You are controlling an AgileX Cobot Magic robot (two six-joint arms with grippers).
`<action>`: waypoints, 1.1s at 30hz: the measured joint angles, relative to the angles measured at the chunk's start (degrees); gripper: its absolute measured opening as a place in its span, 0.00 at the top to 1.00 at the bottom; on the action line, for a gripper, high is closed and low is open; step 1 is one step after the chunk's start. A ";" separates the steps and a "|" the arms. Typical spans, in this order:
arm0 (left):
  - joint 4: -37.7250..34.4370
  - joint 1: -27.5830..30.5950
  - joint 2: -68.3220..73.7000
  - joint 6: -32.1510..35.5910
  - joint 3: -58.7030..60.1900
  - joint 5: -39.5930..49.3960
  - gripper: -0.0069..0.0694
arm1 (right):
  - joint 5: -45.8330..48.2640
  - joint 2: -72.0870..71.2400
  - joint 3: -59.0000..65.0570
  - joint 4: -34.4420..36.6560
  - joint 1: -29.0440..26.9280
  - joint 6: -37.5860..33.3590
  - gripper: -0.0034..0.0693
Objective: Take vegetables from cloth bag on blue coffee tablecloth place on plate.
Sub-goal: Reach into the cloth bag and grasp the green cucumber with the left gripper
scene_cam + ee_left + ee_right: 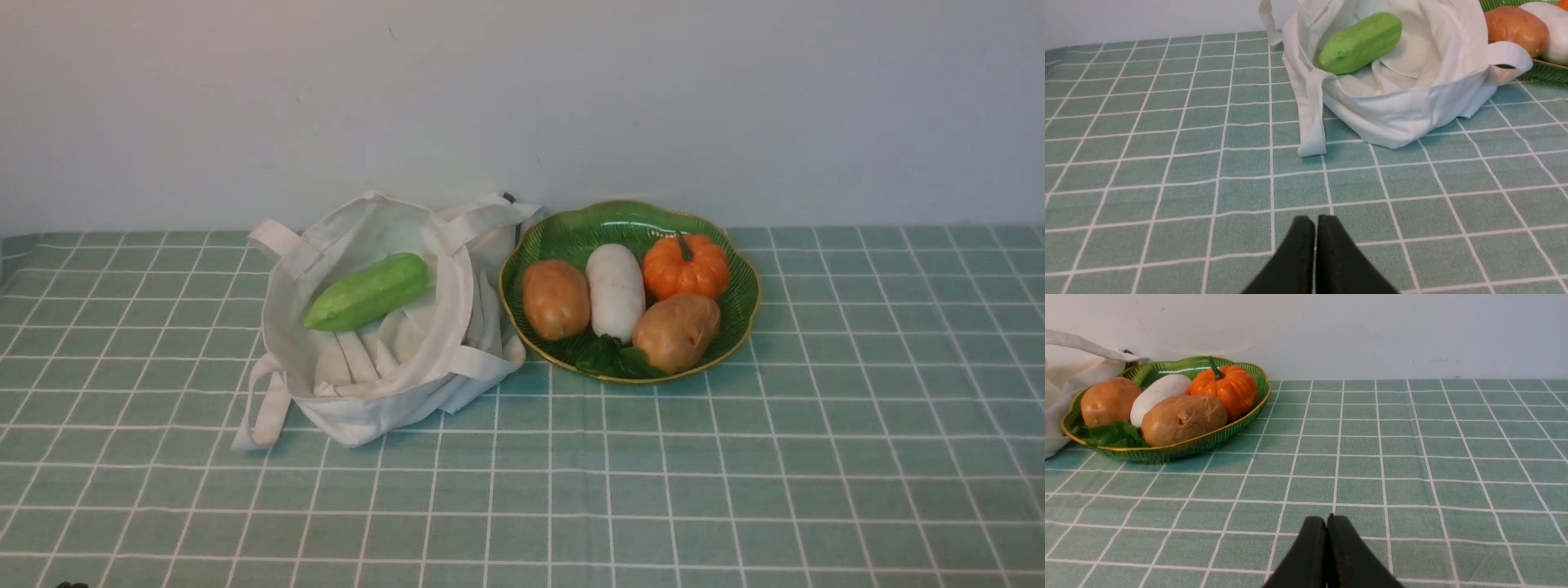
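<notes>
No writing, label, brand mark, number or sign can be read in any of the three views. The cloth bag point(371, 408) shows plain off-white canvas. The tablecloth point(735, 490) carries only a grid of thin white lines. The plate point(588, 229) has only its ribbing and a yellow-gold rim.

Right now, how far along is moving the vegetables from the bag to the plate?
Done: two potatoes, a radish and a pumpkin lie on the plate. In hand: nothing; the left gripper and right gripper are shut and empty. Left: the cucumber, lying in the bag.
</notes>
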 joint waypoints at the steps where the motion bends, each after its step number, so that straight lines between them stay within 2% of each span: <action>1: 0.00 0.00 0.00 0.00 0.00 0.00 0.92 | 0.00 0.00 0.00 0.00 0.00 0.00 0.97; 12: -0.08 0.00 0.00 0.00 0.00 0.00 0.92 | 0.00 0.00 0.00 0.00 0.00 0.00 0.97; 14: -2.50 0.00 0.00 -1.35 0.00 -0.32 0.92 | 0.00 0.00 0.00 0.00 0.00 0.00 0.97; 15: -4.92 0.00 0.00 -3.26 0.00 -0.73 0.92 | 0.00 0.00 0.00 0.00 0.00 0.00 0.97; 17: -14.48 0.00 0.00 -9.18 0.00 -2.55 0.92 | 0.00 0.00 0.00 0.00 0.00 0.00 0.97; 18: -16.86 0.00 0.00 -9.89 0.00 -2.95 0.92 | 0.00 0.00 0.00 0.00 0.00 0.00 0.97; 19: -25.80 0.00 0.00 -15.61 0.05 -4.44 0.92 | 0.00 0.00 0.00 0.00 0.00 0.00 0.97; 21: -38.96 0.00 0.00 -21.11 0.05 -5.62 0.92 | 0.00 0.00 0.00 0.00 0.00 0.00 0.97; 22: -40.02 0.00 0.00 -21.48 0.05 -5.63 0.92 | 0.00 0.00 0.00 0.00 0.00 0.00 0.97; 23: -47.21 0.00 0.00 -23.60 0.05 -5.93 0.92 | 0.00 0.00 0.00 0.00 0.00 0.00 0.97; 24: -50.29 0.00 0.00 -24.04 0.05 -6.20 0.92 | 0.00 0.00 0.00 0.00 0.00 0.00 0.97; 30: -55.90 0.00 0.00 -19.82 0.05 -11.56 0.92 | 0.00 0.00 0.00 0.00 0.00 0.00 0.97; 33: -56.04 0.00 0.00 -15.88 0.05 -13.43 0.92 | 0.00 0.00 0.00 0.00 0.00 0.00 0.97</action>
